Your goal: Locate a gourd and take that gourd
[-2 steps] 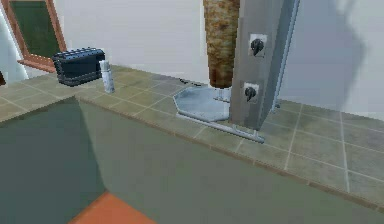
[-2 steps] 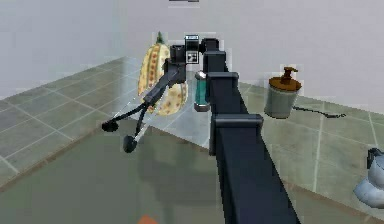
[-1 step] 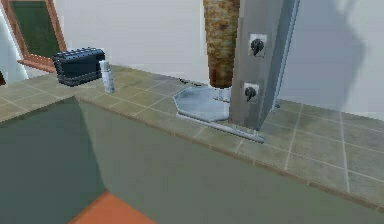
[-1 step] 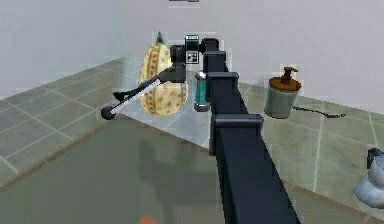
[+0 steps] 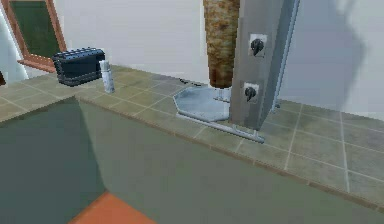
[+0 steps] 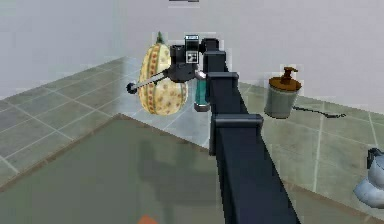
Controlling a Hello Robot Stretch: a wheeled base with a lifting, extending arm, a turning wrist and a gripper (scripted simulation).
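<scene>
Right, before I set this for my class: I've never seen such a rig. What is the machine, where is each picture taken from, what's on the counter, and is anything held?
It is a wheeled robot with one extending arm. The forward view looks ahead and down at a tiled counter with a dark toaster, a small shaker and an upright meat spit. The arm side view looks out along the dark arm; its end effector is at a yellow patterned gourd. Whether it holds the gourd cannot be told. A pump bottle stands toward that view's right.
</scene>
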